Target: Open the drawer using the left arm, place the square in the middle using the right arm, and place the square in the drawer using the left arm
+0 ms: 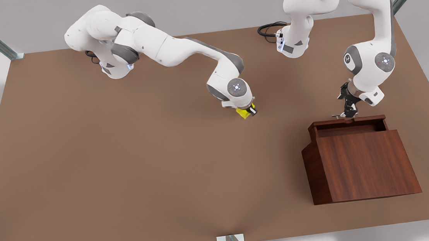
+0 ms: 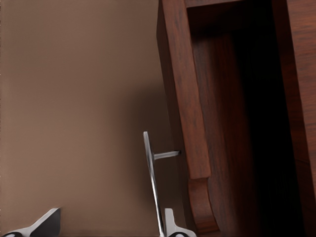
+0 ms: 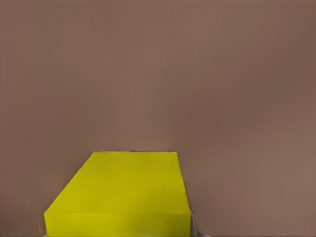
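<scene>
Front view first: the right gripper (image 1: 248, 111) is sitting low over the middle (image 1: 185, 138) of the brown table (image 1: 86, 166), with the square (image 1: 242, 112) tucked at its fingertips. Whether the cube is resting on the tabletop or hanging just above it, I cannot tell from here. The right wrist view is showing the square (image 3: 123, 195) close up, yellow against plain brown, with a sliver of metal hugging one lower edge, so the gripper looks clamped on it.

Over at the front view's right, the left gripper (image 1: 349, 113) is hanging at the far edge of the wooden cabinet (image 1: 366, 165), right by the drawer (image 1: 349, 126), which is standing pulled out a little, a dark slot showing behind its front board. In the left wrist view the drawer (image 2: 217, 123) is showing its front board and shadowed inside, and the thin silver handle (image 2: 152, 182) is running between the two fingertips (image 2: 173, 224). One tip is lying close against the bar, the other is well off to the side, so the left gripper (image 2: 106, 224) is spread apart and not pinching the bar.

The square is lying well apart from the cabinet.
</scene>
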Action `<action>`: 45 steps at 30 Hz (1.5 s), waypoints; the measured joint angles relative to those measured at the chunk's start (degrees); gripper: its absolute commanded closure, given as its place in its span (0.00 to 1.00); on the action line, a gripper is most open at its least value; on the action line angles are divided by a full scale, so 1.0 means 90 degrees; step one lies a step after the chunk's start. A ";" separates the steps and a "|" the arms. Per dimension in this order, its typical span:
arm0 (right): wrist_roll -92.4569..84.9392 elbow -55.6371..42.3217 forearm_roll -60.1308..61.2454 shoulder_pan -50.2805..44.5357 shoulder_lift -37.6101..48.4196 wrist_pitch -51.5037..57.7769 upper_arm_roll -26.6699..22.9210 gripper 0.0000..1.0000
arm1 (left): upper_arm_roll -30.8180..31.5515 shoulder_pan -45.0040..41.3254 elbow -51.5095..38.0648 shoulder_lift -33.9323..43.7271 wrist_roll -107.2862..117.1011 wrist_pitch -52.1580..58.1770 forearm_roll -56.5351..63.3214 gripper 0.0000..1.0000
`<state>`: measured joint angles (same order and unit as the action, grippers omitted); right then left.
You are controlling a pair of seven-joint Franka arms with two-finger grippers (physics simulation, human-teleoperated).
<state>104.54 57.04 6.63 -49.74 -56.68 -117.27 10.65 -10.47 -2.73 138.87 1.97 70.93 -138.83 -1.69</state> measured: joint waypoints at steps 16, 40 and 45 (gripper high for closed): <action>0.0366 0.0435 -0.0600 0.0225 0.0224 -0.0457 -0.0012 0.10 | -0.0019 0.0007 0.0000 0.0140 -0.0010 0.0406 0.0056 0.00; -1.1441 0.2889 -0.1035 0.6145 0.4873 0.2338 -0.0539 0.00 | -0.0009 0.0018 0.0009 0.0240 0.0098 0.1012 0.0070 0.00; -1.1152 0.2861 -0.1215 0.5869 0.4813 0.2315 -0.0509 0.00 | -0.0004 0.0034 -0.0010 0.0317 0.0116 0.1299 0.0069 0.00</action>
<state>4.17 82.79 -4.31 3.09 -13.36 -96.43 6.07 -10.50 -2.43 138.78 4.82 71.97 -127.14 -1.07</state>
